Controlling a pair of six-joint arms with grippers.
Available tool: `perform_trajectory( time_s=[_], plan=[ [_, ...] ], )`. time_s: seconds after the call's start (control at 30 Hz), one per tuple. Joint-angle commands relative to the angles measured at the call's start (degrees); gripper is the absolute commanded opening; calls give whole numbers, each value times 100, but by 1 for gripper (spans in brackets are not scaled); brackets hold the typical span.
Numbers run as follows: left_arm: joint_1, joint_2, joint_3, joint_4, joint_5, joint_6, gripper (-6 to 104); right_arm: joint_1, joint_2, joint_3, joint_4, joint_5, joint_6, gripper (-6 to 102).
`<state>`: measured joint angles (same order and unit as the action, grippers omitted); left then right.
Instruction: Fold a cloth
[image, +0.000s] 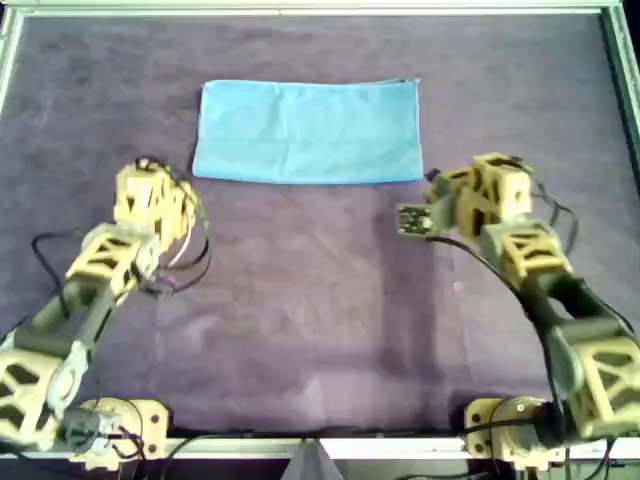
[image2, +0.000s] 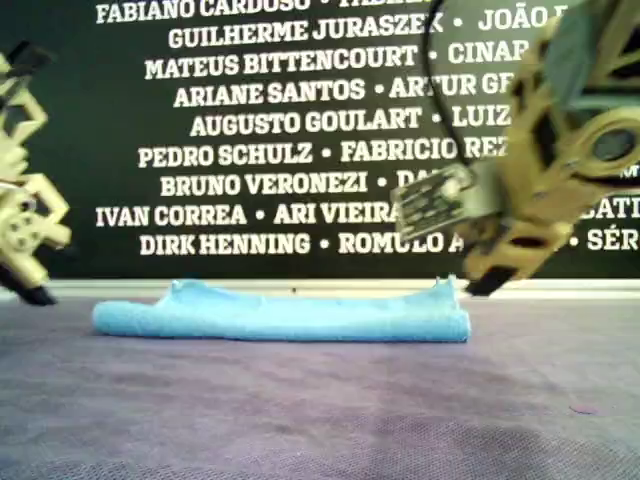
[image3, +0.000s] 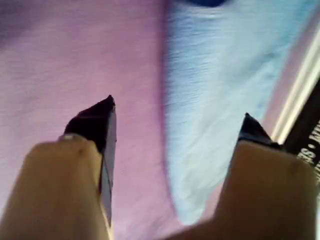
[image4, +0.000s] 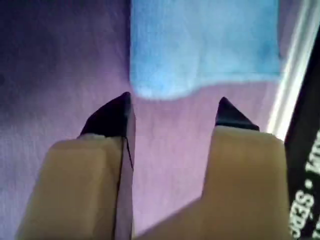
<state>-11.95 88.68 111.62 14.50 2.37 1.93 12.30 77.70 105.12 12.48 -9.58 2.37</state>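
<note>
From the overhead view's left, your left gripper hovers jaws apart and empty just off the folded light-blue cloth lying flat on the purple felt surface, while your right gripper hangs equally spread and empty beside its other end.

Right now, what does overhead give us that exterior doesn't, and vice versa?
Overhead only: the cloth's full outline, a folded rectangle lying flat, and both arm bases at the near edge of the purple felt.

Exterior only: the cloth's layered side profile, a slightly raised corner at the exterior view's right, and the name-covered backdrop.

Both: the cloth lies free on the felt, with the left gripper and right gripper open and off it.
</note>
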Motion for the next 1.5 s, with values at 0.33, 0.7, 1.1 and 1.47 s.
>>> perform_trajectory(
  time_s=[0.33,0.7,1.1,1.47],
  plan=[
    [9,-1389,-1767,-185,9,0,86,9,-1055,-1433,79,26,26,67],
    [9,-2215,-2654,-176,9,0,85,79,-1740,-2180,79,26,53,66],
    [9,-2874,-3305,-185,9,0,85,132,-1819,-2373,79,26,35,65],
    [9,-3146,-3463,-176,9,0,85,132,-1819,-2443,677,0,26,65]
  ],
)
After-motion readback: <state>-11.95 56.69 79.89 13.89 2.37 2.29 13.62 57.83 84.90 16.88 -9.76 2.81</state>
